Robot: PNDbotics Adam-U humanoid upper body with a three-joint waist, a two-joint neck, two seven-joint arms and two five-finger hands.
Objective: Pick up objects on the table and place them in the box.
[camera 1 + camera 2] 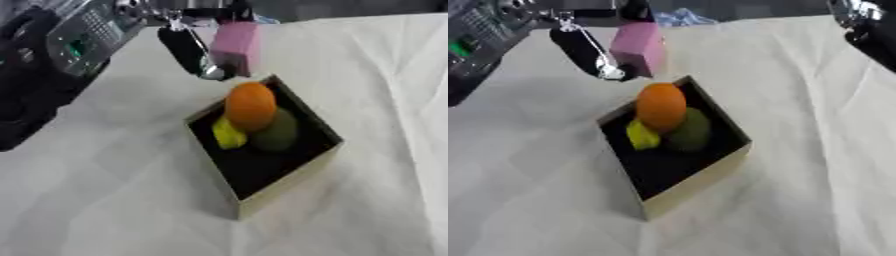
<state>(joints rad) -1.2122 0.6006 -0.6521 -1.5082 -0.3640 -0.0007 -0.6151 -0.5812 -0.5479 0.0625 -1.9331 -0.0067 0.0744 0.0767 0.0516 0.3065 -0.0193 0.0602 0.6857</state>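
Note:
A tan box (290, 184) with a dark inside stands on the white cloth at mid-table. In it lie an orange ball (250, 106), a yellow piece (228, 134) and a dark green round thing (278, 132). My left hand (185, 49) reaches in from the upper left and is shut on a pink block (236, 47). The block hangs just above and behind the box's far corner, with a black finger hanging down beside it. At the top right corner of the right eye view shows a black and silver part of my right arm or hand (866, 27).
My left forearm (83, 35), with its grey panel and green light, fills the upper left. A bluish crumpled thing (680, 17) lies at the table's far edge. White cloth (385, 100) stretches around the box on all sides.

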